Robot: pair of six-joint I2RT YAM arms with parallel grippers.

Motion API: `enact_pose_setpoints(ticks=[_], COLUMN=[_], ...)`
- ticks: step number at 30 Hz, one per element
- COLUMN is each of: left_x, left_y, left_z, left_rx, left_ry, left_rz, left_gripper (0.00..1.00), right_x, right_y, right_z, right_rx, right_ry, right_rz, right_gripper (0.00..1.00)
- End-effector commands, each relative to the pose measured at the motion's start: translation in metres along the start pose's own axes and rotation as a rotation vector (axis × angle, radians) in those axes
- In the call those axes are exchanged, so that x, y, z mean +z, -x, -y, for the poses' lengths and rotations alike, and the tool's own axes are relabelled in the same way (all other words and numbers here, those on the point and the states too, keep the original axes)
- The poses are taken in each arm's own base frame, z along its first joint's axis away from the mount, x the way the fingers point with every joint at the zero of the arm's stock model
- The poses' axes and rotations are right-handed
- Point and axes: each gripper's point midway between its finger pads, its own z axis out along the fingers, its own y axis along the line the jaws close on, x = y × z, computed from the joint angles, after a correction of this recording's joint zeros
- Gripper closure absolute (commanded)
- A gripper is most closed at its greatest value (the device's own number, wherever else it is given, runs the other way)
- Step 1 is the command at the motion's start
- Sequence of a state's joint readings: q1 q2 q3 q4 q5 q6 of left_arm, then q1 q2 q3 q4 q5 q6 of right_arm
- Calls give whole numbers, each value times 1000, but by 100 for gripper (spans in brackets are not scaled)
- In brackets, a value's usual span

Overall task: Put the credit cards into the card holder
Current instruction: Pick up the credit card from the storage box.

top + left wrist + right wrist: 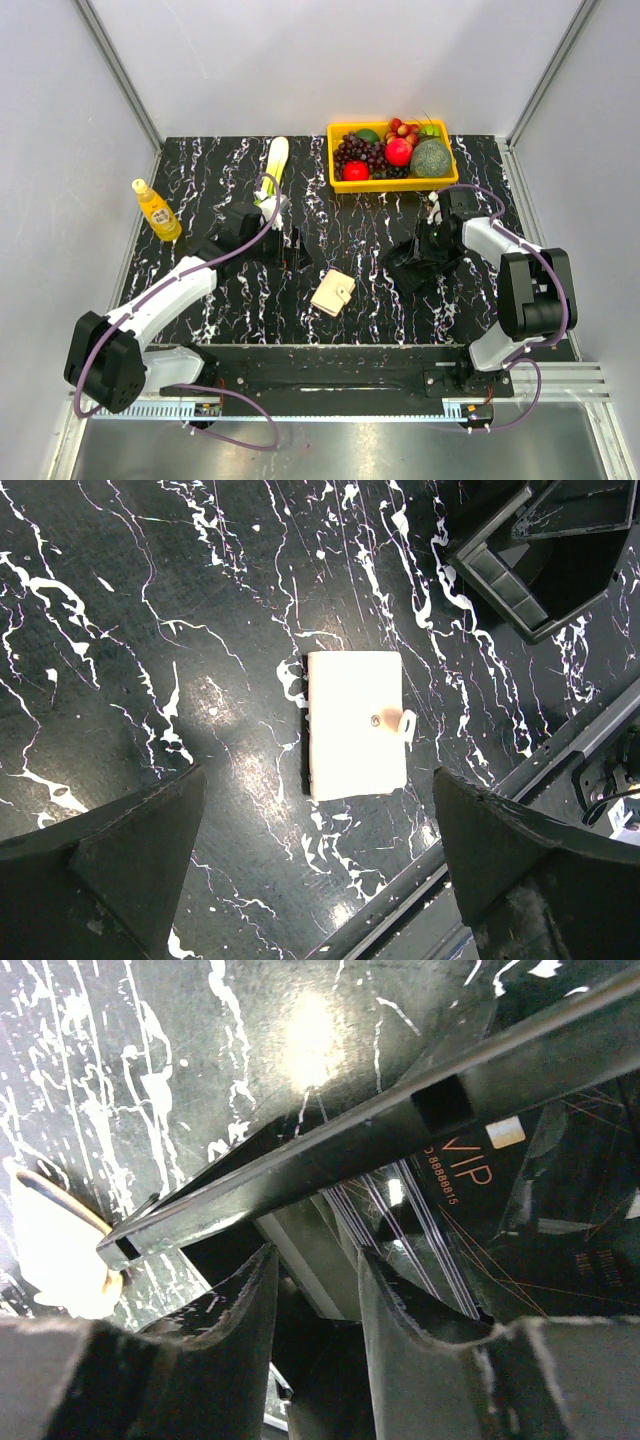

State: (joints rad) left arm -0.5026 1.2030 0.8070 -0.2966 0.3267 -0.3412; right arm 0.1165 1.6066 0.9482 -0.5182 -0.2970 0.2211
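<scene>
The closed, unfilled card holder (357,724) is being flanked by the wide-open, empty left gripper (318,780) while, at the right, a black VIP card (470,1200) is being approached by the part-open right gripper (318,1260), hold unclear.

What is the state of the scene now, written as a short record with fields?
card holder: closed, lying flat
left claw: open, apart from the card holder
right claw: fingers partly apart, close to a black VIP card; grip unclear
task progress: holder not yet opened
other things: fruit basket at the far edge, yellow bottle at the left
</scene>
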Motion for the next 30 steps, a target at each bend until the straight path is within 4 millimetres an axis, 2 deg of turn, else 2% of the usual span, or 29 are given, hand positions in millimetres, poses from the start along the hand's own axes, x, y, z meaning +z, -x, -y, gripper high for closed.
enact_pose_setpoints(ticks=[1,8,10,14,18,24,28,30], left_x=[3,5,5,6,6,7,8,8], left_y=[10,10,9,7,8,9,8,7], left_z=[9,11,10,9,9,11,10,10], left_rx=[6,10,10,7,8,19,16,16], left_ry=[-36,-45,-42,-38,-41,-48,-44,-44], left_rz=[30,22,22,21,20,22,18,17], left_gripper=[1,1,1,1,1,1,1,1], right_x=[-6,-3,-8,-25,-28,-3,2,1], right_y=[-1,-8,-2,22,34,19,11,9], right_z=[-21,-24,-21,-17,-10,-6,-10,-13], right_rx=[-22,-22,-27,-39,-36,-3,0,-2], right_ry=[118,143,118,52,-3,14,54,71], right_rz=[6,-23,11,140,183,86,57,51], right_gripper=[58,62,61,54,51,52,53,57])
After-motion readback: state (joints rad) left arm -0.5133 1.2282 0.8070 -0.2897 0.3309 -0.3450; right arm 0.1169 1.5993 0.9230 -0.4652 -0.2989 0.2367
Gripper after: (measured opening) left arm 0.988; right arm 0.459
